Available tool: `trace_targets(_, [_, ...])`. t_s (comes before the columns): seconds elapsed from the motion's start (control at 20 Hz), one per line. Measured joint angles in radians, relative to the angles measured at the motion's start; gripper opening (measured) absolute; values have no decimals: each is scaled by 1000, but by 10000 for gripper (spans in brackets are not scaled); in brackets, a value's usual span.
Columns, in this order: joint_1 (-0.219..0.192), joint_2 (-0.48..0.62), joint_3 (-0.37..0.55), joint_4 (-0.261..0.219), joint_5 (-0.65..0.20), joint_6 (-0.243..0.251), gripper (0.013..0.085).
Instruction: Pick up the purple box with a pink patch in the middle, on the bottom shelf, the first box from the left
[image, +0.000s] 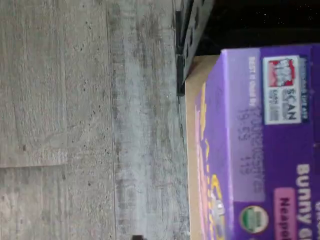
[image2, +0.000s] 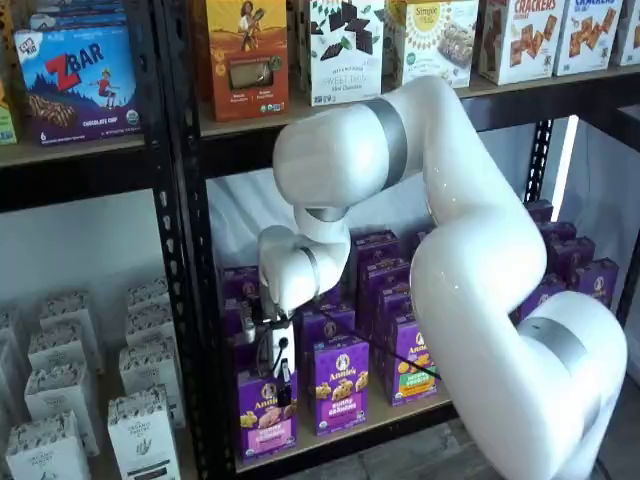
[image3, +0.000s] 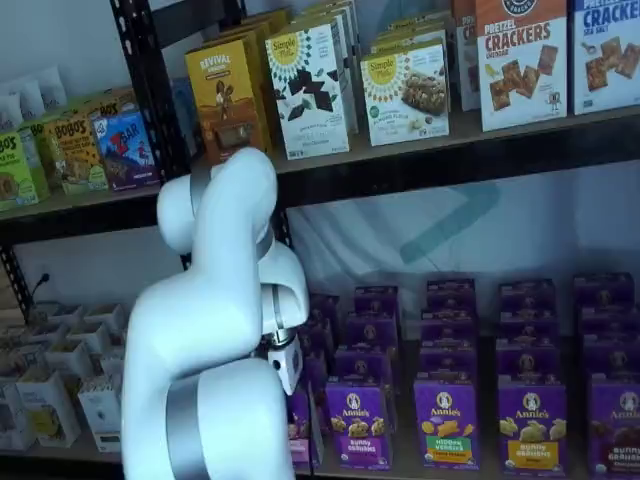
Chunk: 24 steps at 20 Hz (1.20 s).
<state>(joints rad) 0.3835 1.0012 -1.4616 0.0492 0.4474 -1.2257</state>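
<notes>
The purple box with the pink panel stands at the left end of the bottom shelf, right beside the rack's upright. In the wrist view its purple top with a printed date fills one side, and a bit of the pink panel shows. The gripper hangs straight down onto the box's top. Its white body and dark fingers show in both shelf views, but no gap or grip can be made out. In a shelf view the arm hides most of the box below the gripper.
More purple boxes stand in rows to the right, the nearest with a purple panel. A black perforated upright stands just left of the box. White boxes fill the left bay. Grey plank floor lies below the shelf's edge.
</notes>
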Motion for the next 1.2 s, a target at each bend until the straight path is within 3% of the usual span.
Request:
trace_targets(0.3, [-1, 2, -2, -14, 3, 12, 650])
trace_targets(1.1, [2, 11, -11, -20, -6, 20, 650])
trace_targets(1.2, [3, 13, -14, -23, -5, 23, 610])
